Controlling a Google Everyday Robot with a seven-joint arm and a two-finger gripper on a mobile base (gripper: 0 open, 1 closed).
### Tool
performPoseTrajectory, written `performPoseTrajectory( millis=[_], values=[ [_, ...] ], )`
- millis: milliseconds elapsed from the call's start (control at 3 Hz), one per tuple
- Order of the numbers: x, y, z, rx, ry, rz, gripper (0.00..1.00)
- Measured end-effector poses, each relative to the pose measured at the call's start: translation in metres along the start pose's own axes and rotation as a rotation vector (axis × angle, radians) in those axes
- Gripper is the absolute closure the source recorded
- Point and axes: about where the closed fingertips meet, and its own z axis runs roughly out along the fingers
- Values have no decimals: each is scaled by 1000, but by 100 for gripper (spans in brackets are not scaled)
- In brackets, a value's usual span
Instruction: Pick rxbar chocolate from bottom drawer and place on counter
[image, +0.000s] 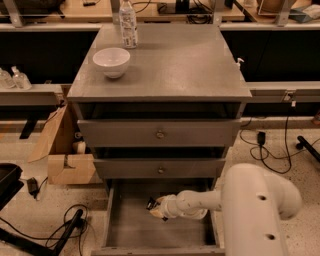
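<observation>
The bottom drawer (131, 220) is pulled open below the grey cabinet, and its grey floor shows. My white arm reaches into it from the right. My gripper (154, 207) is low over the drawer floor, near the middle. A small dark piece (150, 203) shows at the gripper's tip; I cannot tell whether it is the rxbar chocolate. No other bar shows on the drawer floor. The counter (175, 60) is the flat grey top of the cabinet.
A white bowl (111, 61) and a clear bottle (128, 24) stand at the counter's back left. Two closed drawer fronts with knobs (160, 134) sit above the open drawer. A cardboard box (65, 155) and cables lie on the floor at the left.
</observation>
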Motion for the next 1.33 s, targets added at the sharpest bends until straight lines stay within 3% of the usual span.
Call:
performPoseTrajectory(
  millis=[333, 667, 1333],
  values=[
    [-29, 5, -80, -23, -33, -33, 100],
    [-55, -3, -188, -7, -88, -29, 100],
    [-84, -41, -330, 73, -151, 26, 100]
  ],
)
